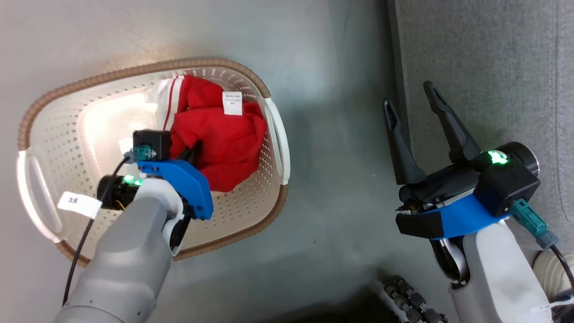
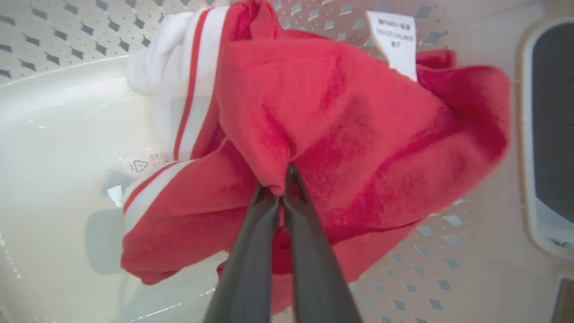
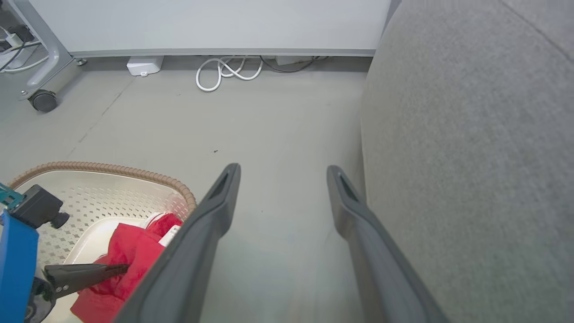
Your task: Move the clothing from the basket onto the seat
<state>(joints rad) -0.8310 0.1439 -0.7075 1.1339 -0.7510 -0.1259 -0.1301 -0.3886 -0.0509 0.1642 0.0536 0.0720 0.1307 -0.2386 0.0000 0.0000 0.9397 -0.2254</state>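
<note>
We see the clothing (image 1: 219, 143) bunched at the 3 o'clock side of the basket (image 1: 134, 72), our left gripper (image 2: 282, 188) pinched on only a small fold, perhaps one layer, so it may slip free when lifted toward the seat (image 1: 493, 67) at 3 o'clock, where the right gripper (image 1: 408, 95) hangs wide and empty.

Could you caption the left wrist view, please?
Left fingers shut on a fold of the red clothing inside the basket.
</note>
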